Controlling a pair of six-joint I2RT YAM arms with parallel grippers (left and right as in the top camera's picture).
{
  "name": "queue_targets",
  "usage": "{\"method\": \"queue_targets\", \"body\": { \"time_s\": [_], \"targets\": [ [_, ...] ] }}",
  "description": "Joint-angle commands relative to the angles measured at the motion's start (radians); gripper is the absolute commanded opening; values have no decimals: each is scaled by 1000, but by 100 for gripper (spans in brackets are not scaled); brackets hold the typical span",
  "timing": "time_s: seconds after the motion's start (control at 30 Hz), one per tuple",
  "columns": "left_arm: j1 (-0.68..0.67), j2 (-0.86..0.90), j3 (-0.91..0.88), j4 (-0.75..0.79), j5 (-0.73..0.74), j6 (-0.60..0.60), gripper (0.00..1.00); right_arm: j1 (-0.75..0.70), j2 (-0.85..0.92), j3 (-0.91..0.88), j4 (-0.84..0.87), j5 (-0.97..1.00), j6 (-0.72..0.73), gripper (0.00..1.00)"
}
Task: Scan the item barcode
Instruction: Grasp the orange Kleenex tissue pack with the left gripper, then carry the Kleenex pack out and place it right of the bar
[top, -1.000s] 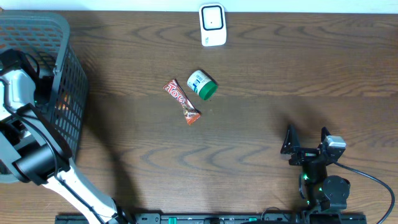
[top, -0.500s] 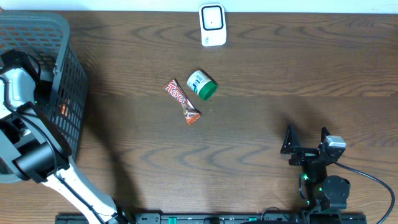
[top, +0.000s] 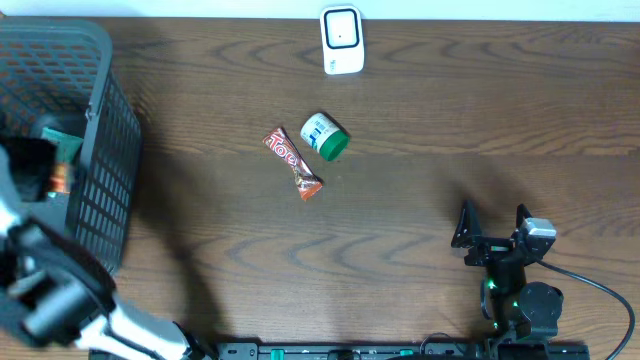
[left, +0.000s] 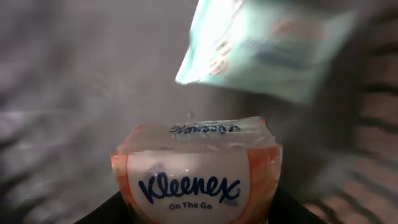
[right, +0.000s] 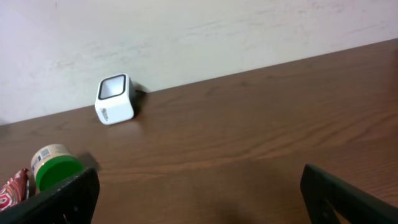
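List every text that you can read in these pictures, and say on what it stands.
"Kleenex": tissue pack.
"On The Go": same pack, below the brand.
Candy bar wrapper, jar label, pale green packet: too small or blurred to read.

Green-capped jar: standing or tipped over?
Tipped on its side. From overhead the green-capped jar shows label and cap side by side; in the right wrist view its cap faces sideways.
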Motion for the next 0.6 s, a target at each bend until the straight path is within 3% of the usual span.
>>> {"method": "queue_targets", "body": {
  "time_s": [0.0, 0.33, 0.57],
  "targets": [
    [10, -182, 3, -7, 23, 21, 52, 20, -5, -1, -4, 6, 8, 99],
    [-77, -578, 3, 76, 319, -61, 52, 20, -5, -1, -3, 6, 8, 99],
    [-431, -642, 3, 130, 331, -109, 52, 20, -5, -1, -4, 6, 8, 99]
  ]
}}
